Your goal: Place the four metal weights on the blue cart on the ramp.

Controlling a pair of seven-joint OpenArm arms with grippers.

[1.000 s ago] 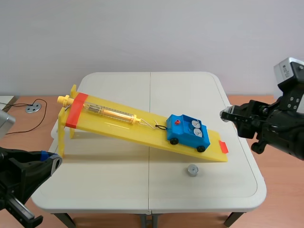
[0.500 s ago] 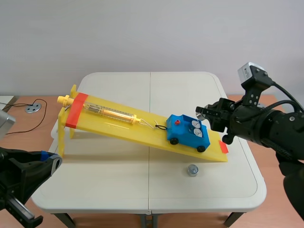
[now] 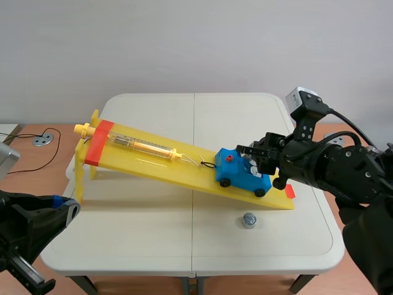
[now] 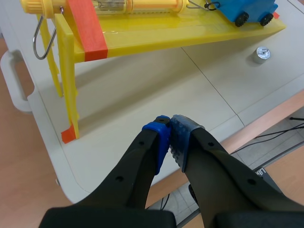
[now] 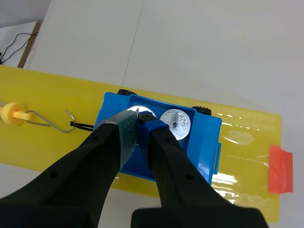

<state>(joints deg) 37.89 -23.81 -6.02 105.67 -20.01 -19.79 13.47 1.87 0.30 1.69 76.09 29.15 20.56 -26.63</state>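
Here the right hand (image 5: 138,121) hangs over the blue cart (image 3: 236,175) low on the yellow ramp (image 3: 153,165), clenched on a metal weight above two seated weights (image 5: 175,124). A loose weight (image 3: 249,219) stands on the bench (image 3: 153,233) below the ramp. The left hand (image 4: 170,124) is clenched empty, well apart.

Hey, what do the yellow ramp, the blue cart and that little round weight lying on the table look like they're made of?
The ramp looks like glossy yellow plastic: it mirrors light in the right wrist view. The blue cart is probably moulded plastic too, given its even colour, smooth faces and small black wheels. The weight is likely metal: it is silvery and shiny, with a bright top face.
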